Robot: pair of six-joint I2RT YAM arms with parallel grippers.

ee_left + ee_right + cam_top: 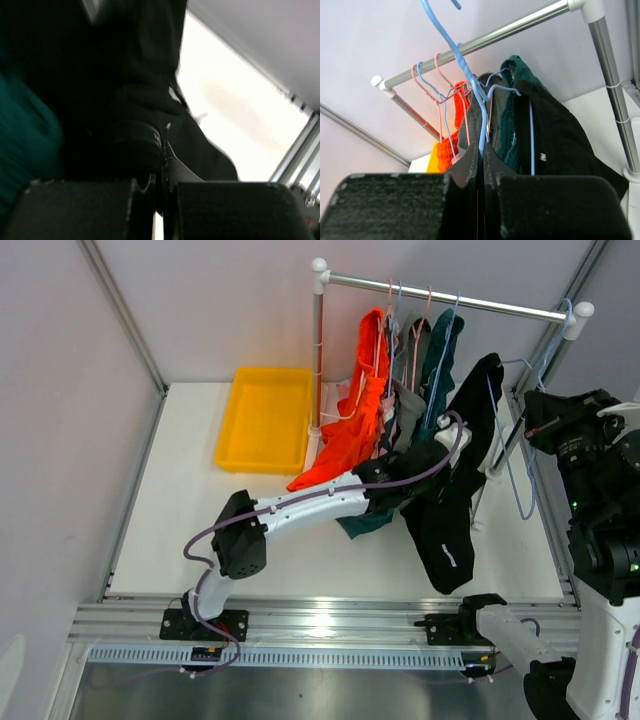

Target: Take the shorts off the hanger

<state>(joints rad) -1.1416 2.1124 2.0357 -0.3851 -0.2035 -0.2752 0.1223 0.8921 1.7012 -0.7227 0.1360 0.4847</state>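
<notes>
Top external view: a steel rail [450,295] spans the back of the table, and the clothes hang off it in a row. The orange shorts [350,435] are under the rail's left end, the grey shorts [410,400] and teal shorts [440,350] under its middle, and the black shorts [455,510] under its right end. A yellow tray [262,420] lies left of the rail's post. The black shorts are limp, matte cloth, draped long from the rail down toward the near edge, with their upper part caught on the blue hanger [465,65]. That hanger is thin plastic-coated wire with a twisted neck. The left gripper [161,167] is buried in that black cloth below the rail. Its fingers are pressed together and seem to pinch a bunched fold, though the wrist view is dark and blurred, so the bite cannot be judged closely. The right gripper [481,155], out beyond the rail's right end, is clamped tight on the hanger's wire just under the neck. The shorts lie directly at the left gripper and run downward from the hanger, so a pull should go along that line, away from the wire held by the right.
</notes>
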